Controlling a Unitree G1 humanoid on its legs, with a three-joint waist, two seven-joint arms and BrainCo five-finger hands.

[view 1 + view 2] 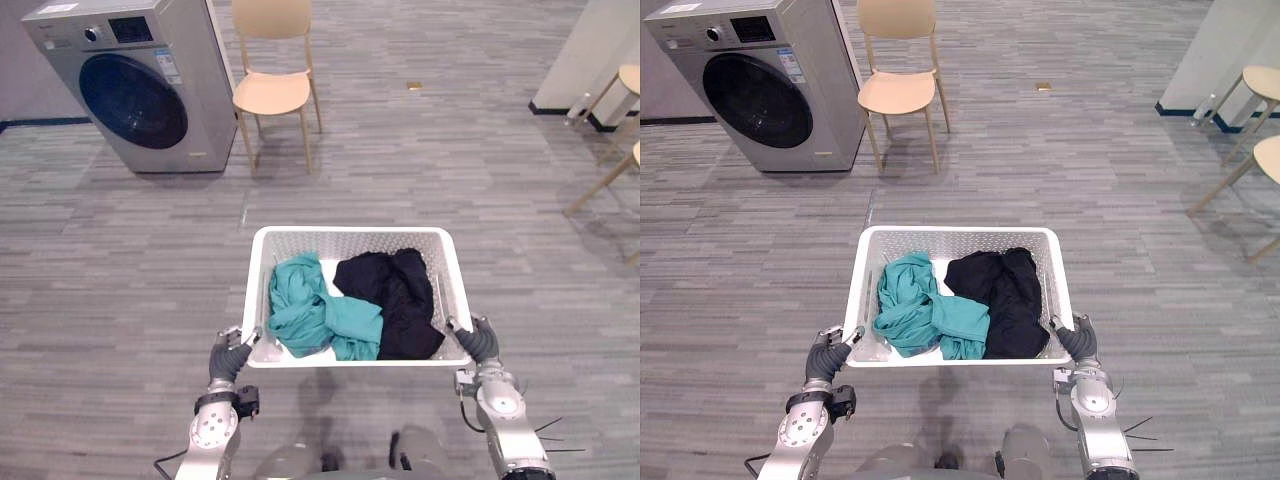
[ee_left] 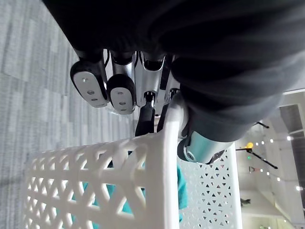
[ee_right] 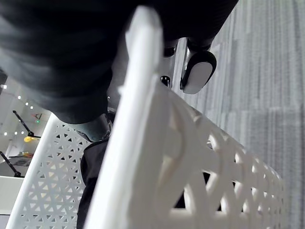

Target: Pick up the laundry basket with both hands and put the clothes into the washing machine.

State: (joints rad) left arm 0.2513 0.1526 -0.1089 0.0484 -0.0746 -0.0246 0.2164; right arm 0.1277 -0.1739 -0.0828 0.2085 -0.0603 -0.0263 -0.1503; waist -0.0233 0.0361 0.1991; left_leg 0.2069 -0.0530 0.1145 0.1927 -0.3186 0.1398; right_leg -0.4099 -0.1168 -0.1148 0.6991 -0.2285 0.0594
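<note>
A white lattice laundry basket [image 1: 352, 234] is held up in front of me, above the grey floor. Inside lie a teal garment [image 1: 305, 312] on the left and a black garment [image 1: 395, 298] on the right. My left hand [image 1: 229, 357] is shut on the basket's near left corner, with its fingers [image 2: 112, 88] curled under the rim [image 2: 164, 157]. On the near right corner my right hand [image 1: 479, 341] is shut on the rim [image 3: 136, 90]. The silver washing machine [image 1: 135, 80], its round dark door closed, stands at the far left.
A beige chair [image 1: 273, 80] stands right next to the washing machine. More chair legs [image 1: 605, 180] and a white wall base [image 1: 590, 60] are at the far right. Open grey plank floor lies between the basket and the machine.
</note>
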